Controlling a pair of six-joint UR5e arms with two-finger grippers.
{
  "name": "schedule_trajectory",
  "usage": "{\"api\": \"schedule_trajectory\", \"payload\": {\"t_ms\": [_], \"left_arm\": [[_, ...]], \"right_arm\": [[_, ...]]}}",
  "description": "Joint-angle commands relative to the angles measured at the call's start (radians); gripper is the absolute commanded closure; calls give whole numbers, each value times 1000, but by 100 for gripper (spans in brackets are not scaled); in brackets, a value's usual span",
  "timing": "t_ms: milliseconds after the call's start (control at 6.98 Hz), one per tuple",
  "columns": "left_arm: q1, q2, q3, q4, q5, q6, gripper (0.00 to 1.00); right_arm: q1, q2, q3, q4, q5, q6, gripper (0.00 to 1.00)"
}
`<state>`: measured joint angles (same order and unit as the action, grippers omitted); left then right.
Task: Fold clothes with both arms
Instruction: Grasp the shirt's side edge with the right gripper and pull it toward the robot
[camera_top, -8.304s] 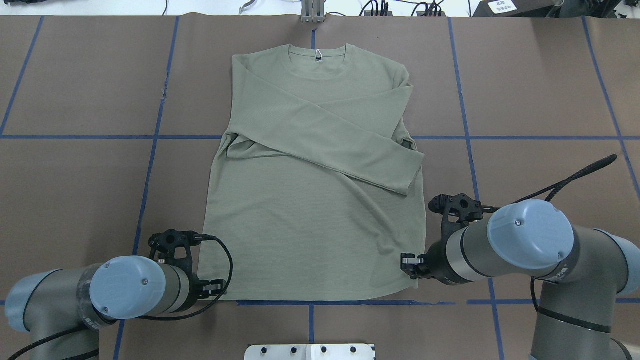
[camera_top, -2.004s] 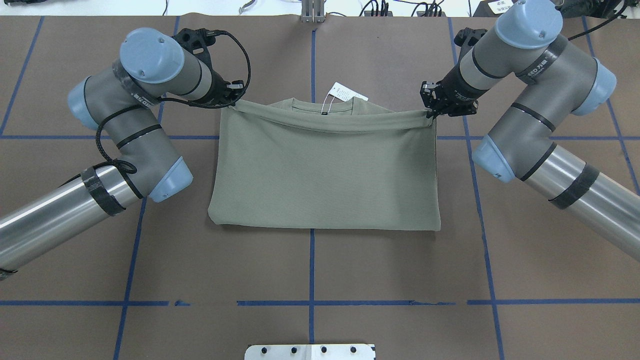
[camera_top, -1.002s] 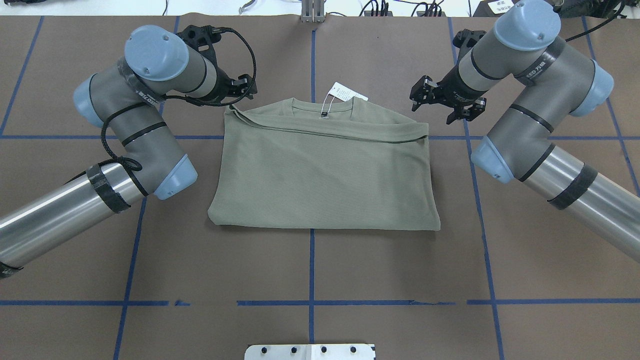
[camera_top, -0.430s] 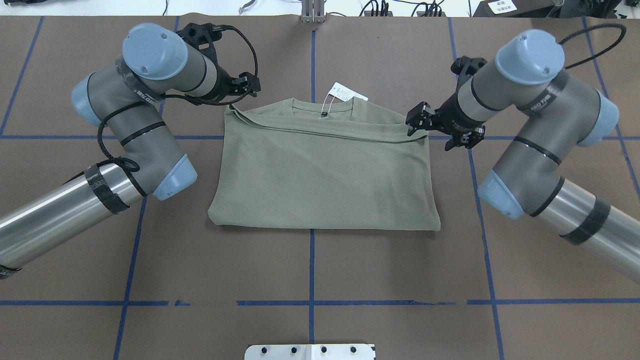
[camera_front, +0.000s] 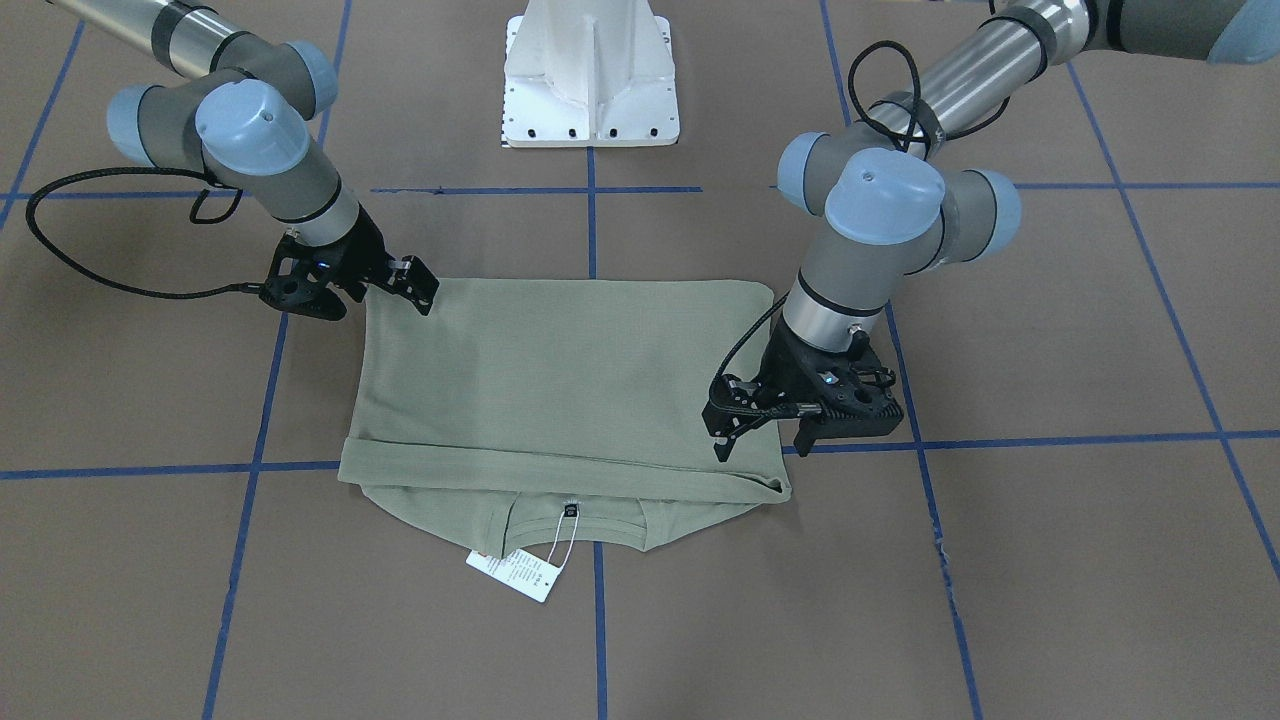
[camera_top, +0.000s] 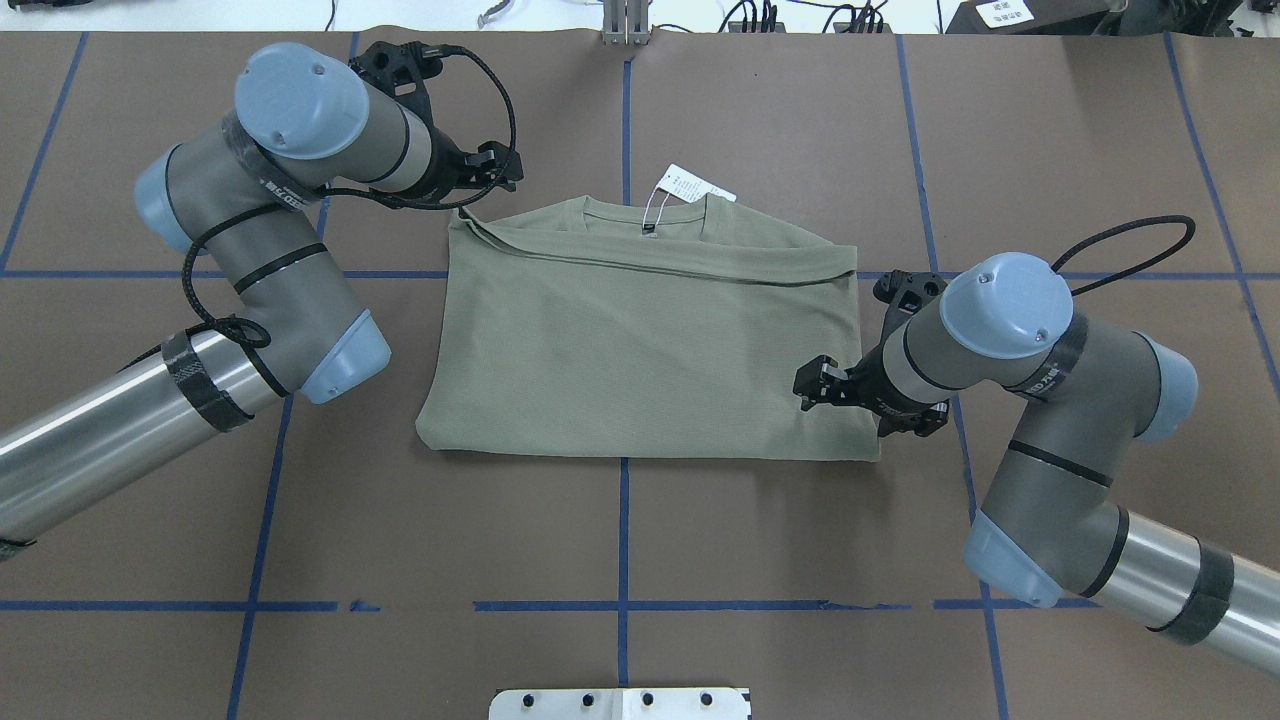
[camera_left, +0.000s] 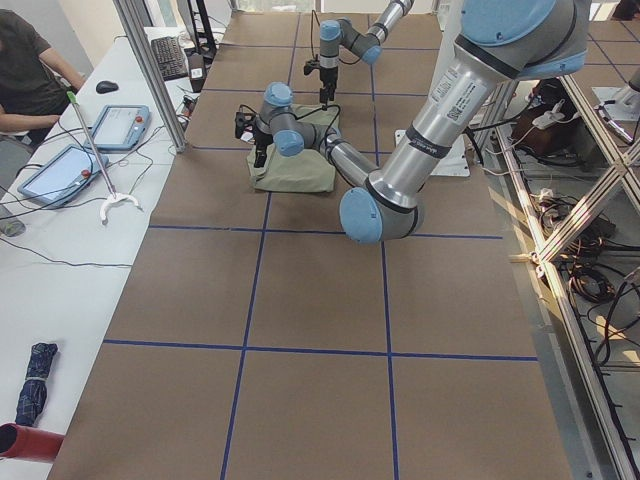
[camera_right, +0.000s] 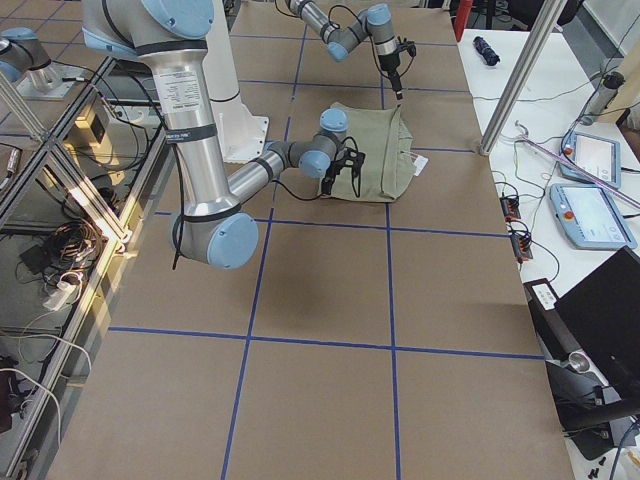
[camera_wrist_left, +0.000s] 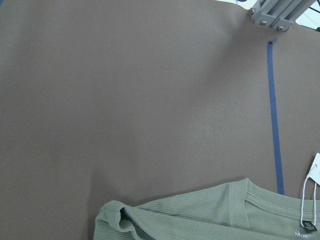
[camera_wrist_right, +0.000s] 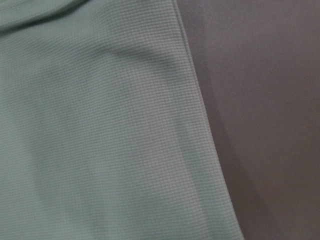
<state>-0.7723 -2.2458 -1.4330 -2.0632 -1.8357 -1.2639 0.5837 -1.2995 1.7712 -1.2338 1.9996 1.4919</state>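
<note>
The sage-green shirt (camera_top: 640, 340) lies on the brown table, folded in half, its hem laid just short of the collar. Its white hang tag (camera_top: 690, 185) lies beyond the neck and also shows in the front view (camera_front: 512, 573). My left gripper (camera_top: 497, 172) is open and empty just off the shirt's far left corner; it also shows in the front view (camera_front: 765, 440). My right gripper (camera_top: 855, 405) is open and empty, low over the shirt's near right corner at the fold, and also shows in the front view (camera_front: 375, 298). The right wrist view shows only the shirt's side edge (camera_wrist_right: 100, 130).
The white pedestal base (camera_front: 590, 70) stands at the near table edge. Blue tape lines (camera_top: 622, 540) cross the brown cover. A metal post bracket (camera_top: 625, 25) sits at the far edge. A side table with tablets (camera_left: 110, 125) and a seated person (camera_left: 30, 70) lie beyond the far edge.
Both grippers carried the hem up to the collar and let go. In the last second the right arm swung back from the far right corner to the near right corner. The left arm stayed.
</note>
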Motion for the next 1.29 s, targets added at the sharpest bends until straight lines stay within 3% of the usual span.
{"api": "schedule_trajectory", "payload": {"t_ms": [0,143,286,716,859,1145], "left_arm": [[1,0,-1,0,0,0,0],[1,0,-3,0,0,0,0],[1,0,-9,0,0,0,0],[2,-1,-10,-1,0,-5,1],[2,-5,-12,-2,0,-8,1],[5,-3,-20,-3,1,-9,1]], "right_arm": [[-10,-10,-15,0,-7,2,1],[-13,-15,-4,0,-1,2,39],[-11,-15,4,0,2,2,99],[-13,-32,48,-9,16,2,100],[-45,-81,100,-9,14,2,100],[-172,-241,294,-9,14,11,100]]}}
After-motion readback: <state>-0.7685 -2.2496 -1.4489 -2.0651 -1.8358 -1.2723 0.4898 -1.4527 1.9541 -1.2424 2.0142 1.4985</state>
